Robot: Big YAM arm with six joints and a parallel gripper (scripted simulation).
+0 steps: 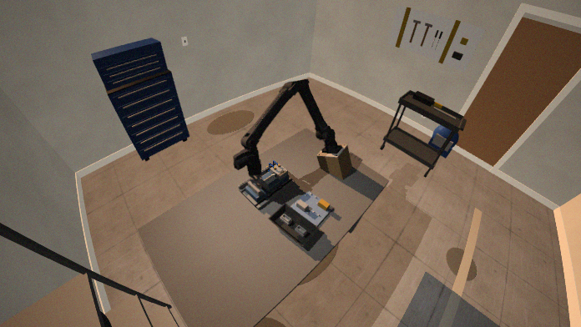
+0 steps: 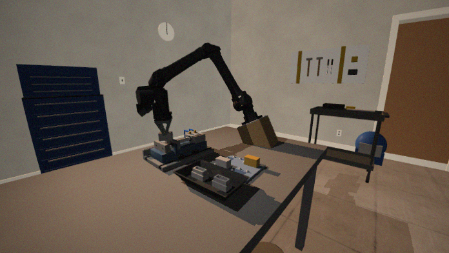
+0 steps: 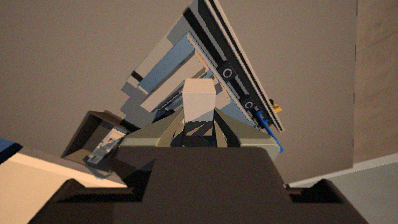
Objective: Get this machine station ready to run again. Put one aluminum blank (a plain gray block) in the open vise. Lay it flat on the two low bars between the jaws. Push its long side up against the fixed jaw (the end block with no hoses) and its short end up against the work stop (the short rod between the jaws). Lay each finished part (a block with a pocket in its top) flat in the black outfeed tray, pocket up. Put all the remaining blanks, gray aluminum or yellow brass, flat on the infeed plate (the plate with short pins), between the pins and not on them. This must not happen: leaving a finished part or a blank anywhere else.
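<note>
One gray aluminum blank sat pinched between the jaws of the gripper, directly above the vise; rigid, smooth, likely slippery and hefty, best gripped across its short sides mid-length.

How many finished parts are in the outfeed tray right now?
2: both lie in the black tray, one toward the vise end, the other beside it nearer the camera. None seems hidden.
</note>
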